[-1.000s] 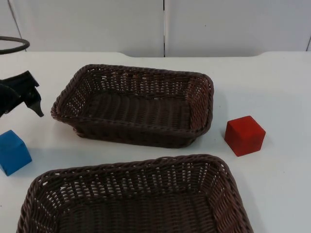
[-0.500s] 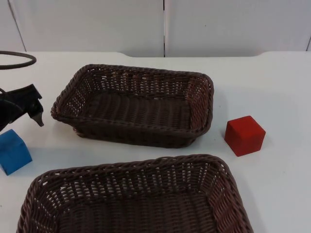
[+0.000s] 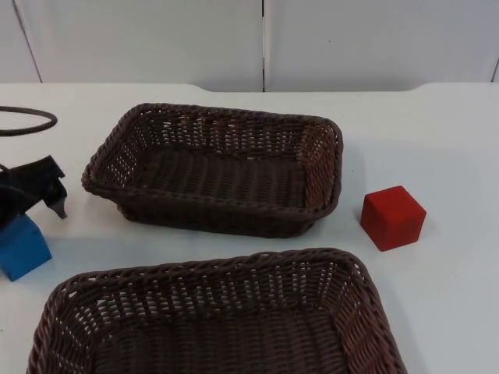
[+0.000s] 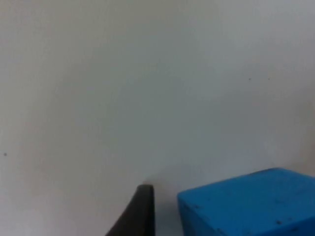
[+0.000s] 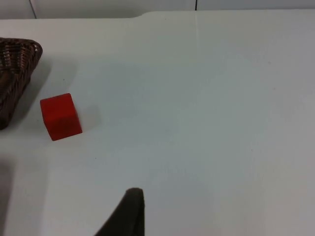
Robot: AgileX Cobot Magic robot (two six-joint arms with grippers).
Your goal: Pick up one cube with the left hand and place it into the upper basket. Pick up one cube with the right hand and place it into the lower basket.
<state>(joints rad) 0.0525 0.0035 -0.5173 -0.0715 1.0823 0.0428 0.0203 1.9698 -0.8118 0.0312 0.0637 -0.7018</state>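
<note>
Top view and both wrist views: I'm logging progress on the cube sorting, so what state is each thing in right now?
Blue cube: on the table, not lifted.
Red cube: on the table, untouched.
Upper basket: upright, no cube inside.
Lower basket: upright, no cube visible inside.
Left gripper: low over the blue cube, one fingertip beside it.
Right gripper: waits, away from the red cube.
</note>
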